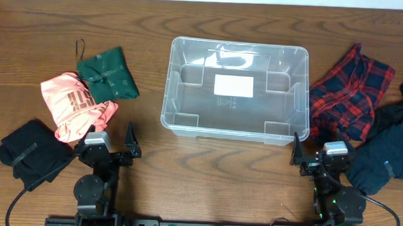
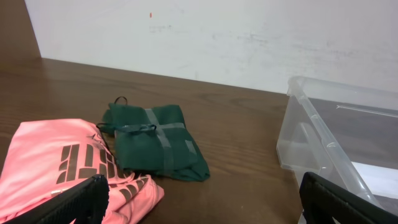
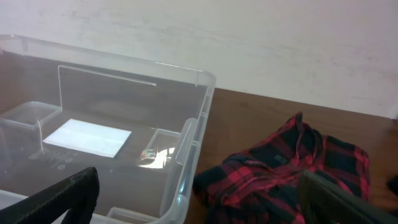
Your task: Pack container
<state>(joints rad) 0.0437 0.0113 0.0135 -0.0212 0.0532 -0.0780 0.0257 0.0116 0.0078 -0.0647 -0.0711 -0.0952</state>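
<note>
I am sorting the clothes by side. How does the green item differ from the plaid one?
The green item is plain, while the plaid item is red and dark checked. The green one lies folded flat, left of the bin; the plaid one lies crumpled, right of it. Both are cloth on the table, outside the bin.

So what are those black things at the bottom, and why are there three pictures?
They are two robot arms, each ending in a claw. The big picture looks down from above; the other two come from cameras on each arm. The left claw and right claw are both open, holding nothing. A clear plastic bin sits in the middle, empty. Left of it lie a green cloth, a pink shirt and a black cloth. Right of it lie a red checked shirt and dark clothes.
</note>
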